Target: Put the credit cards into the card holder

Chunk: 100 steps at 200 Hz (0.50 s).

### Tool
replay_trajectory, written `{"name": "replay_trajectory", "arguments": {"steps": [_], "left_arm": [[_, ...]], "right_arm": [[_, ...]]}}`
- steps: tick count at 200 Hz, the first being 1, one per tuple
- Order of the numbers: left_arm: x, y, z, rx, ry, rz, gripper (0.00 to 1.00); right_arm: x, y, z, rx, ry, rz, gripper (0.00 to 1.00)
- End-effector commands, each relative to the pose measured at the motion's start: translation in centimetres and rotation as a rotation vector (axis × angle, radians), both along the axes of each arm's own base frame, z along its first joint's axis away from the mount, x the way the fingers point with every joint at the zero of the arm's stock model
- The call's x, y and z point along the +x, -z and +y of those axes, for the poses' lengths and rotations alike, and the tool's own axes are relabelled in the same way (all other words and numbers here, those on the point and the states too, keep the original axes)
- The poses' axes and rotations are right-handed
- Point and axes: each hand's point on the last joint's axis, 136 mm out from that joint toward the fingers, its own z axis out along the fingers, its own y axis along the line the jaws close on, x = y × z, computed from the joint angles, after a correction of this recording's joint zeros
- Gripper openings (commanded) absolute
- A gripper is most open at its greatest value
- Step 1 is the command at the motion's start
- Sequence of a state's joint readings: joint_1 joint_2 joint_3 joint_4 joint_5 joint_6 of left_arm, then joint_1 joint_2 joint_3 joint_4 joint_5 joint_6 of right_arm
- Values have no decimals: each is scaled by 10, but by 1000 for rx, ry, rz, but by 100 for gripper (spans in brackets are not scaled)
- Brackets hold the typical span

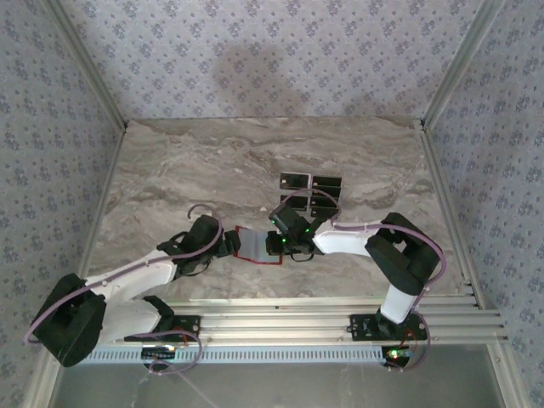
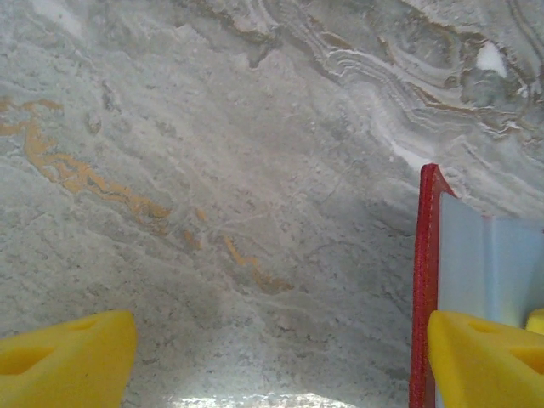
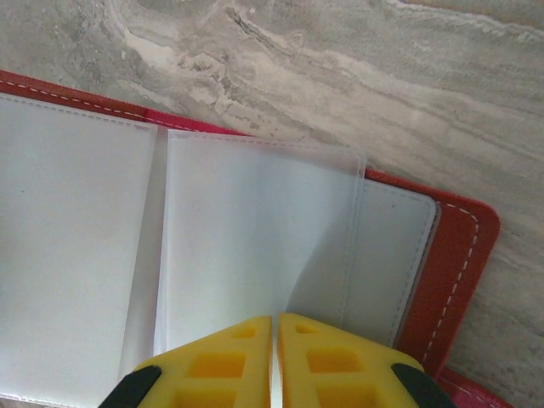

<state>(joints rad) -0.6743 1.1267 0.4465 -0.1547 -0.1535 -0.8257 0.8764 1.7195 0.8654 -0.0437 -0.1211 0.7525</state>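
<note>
**At the near middle of the surface [image 1: 187, 170]: card holder [image 1: 255, 246] open, nothing loaded**

Between your two arms the card holder lies spread flat, red cover down and clear sleeves [image 3: 255, 238] facing up. The sleeves visible from the right wrist look empty.

Your right claw [image 3: 276, 319] is clenched, fingertips pressed together right at the edge of one clear sleeve. You cannot tell from here whether a leaf of plastic is caught between them or the tips merely rest on it.

Your left claw [image 2: 280, 327] is released, its fingers standing wide apart at the holder's other side. The red cover edge rises just inside one finger, and nothing is gripped.

Just beyond the holder, the credit cards [image 1: 325, 184] lie in a tight dark cluster, apart from both claws and untouched.

By the look of it, you are at the opening-and-bracing step, with no card fetched yet. The next move probably calls for one claw to pin the cover so the holder cannot slide. The other then has to lift a thin card off the flat stone and line its short edge up with a sleeve mouth.
</note>
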Motion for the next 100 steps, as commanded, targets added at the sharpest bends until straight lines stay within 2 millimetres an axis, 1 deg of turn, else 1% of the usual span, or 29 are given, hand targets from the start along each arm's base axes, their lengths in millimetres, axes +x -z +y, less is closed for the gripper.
{"name": "replay_trajectory", "arguments": {"steps": [1, 42, 75, 100], "left_arm": [[5, 1, 8, 15, -50, -8, 87], [1, 12, 14, 35, -73, 13, 84], [-3, 24, 16, 45, -69, 34, 82], [-5, 34, 9, 33, -38, 63, 82]], "right_arm": [[-9, 26, -21, -79, 23, 58, 14], [-9, 30, -22, -82, 27, 67, 14], [-9, 34, -23, -82, 27, 78, 14], [-9, 36, -22, -81, 24, 85, 14]]}}
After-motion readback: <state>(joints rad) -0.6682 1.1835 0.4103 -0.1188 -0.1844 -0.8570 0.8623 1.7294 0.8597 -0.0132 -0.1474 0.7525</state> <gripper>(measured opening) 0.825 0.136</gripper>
